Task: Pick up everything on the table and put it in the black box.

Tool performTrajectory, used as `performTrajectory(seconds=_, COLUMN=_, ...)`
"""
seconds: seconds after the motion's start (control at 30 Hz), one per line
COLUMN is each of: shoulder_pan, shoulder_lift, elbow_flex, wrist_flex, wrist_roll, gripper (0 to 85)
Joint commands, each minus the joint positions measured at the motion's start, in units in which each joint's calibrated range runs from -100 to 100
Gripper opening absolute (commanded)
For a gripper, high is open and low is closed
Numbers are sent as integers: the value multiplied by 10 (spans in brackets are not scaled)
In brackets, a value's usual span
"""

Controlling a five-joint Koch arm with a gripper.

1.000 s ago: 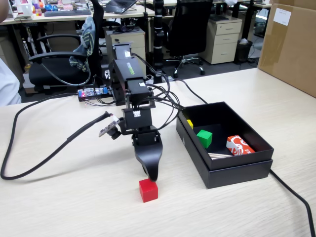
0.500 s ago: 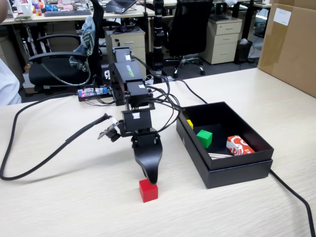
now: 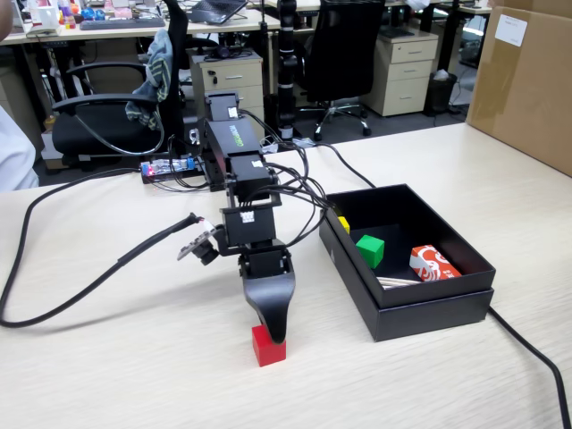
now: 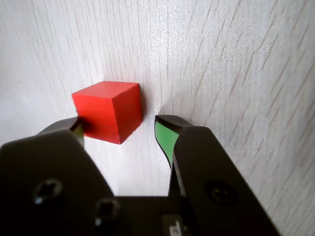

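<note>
A small red cube (image 3: pixel 268 347) rests on the beige table (image 3: pixel 107 375), left of the black box (image 3: pixel 429 313). In the wrist view the red cube (image 4: pixel 108 110) lies between my jaws. My gripper (image 4: pixel 118 125) is open around it: the left jaw touches the cube's left face and the right jaw, with a green pad (image 4: pixel 165 137), stands a little apart from it. In the fixed view my gripper (image 3: pixel 271 332) points straight down onto the cube.
The black box holds a green cube (image 3: pixel 370 250), a yellow cube (image 3: pixel 343 223) and a red-and-white packet (image 3: pixel 433 264). A big brown carton (image 3: pixel 527 80) stands at the back right. Black cables (image 3: pixel 54 295) trail across the table at the left.
</note>
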State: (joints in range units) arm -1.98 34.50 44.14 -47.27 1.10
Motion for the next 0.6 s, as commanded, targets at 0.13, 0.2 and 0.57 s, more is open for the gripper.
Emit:
performTrajectory(seconds=0.13, shoulder_pan=1, shoulder_lift=-12, elbow_flex=52, wrist_flex=-31, wrist_roll=-7, gripper=209)
performTrajectory(seconds=0.2, shoulder_pan=1, shoulder_lift=-11, elbow_flex=54, wrist_flex=-35, wrist_roll=-5, gripper=211)
performTrajectory(seconds=0.57, shoulder_pan=-1, shoulder_lift=16, elbow_flex=92, wrist_flex=-37, wrist_roll=-4, gripper=390)
